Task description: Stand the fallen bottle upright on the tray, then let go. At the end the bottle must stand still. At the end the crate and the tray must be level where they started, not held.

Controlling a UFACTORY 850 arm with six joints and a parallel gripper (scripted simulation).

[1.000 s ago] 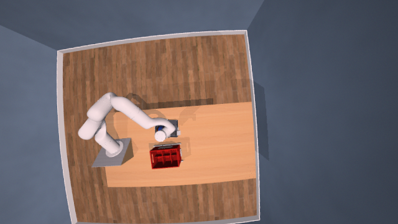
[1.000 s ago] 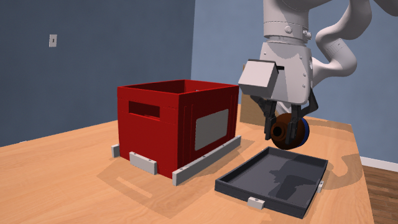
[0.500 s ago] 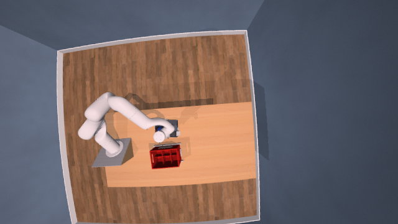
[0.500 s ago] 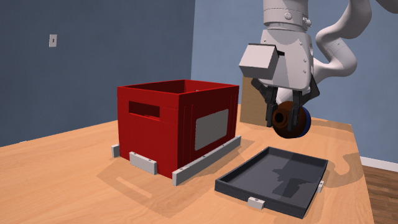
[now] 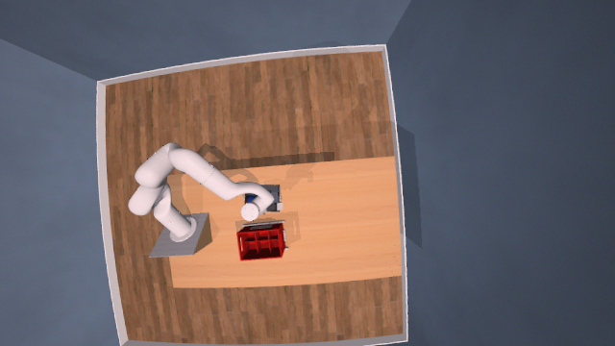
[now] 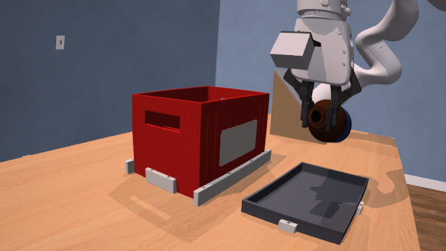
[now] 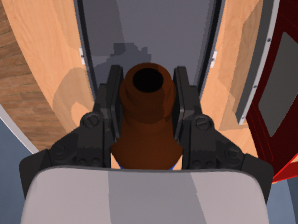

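My gripper (image 6: 318, 122) (image 7: 148, 81) is shut on the neck of a brown bottle (image 6: 334, 130) (image 7: 145, 132). The bottle lies level in the fingers, its open mouth towards the exterior view, with a blue band at its far end. It hangs well above the dark grey tray (image 6: 343, 178) (image 7: 100, 10), which lies flat on the table and holds nothing. In the overhead view the arm covers most of the tray (image 5: 277, 190). The red crate (image 5: 261, 242) (image 6: 181, 139) (image 7: 282, 119) stands level beside the tray.
Pale grey stop blocks (image 6: 161, 179) (image 6: 287, 226) hold the crate and the tray in place on the wooden table (image 6: 70, 202). The crate has inner dividers. The arm's base stands on a wedge (image 5: 202, 235) at the table's end.
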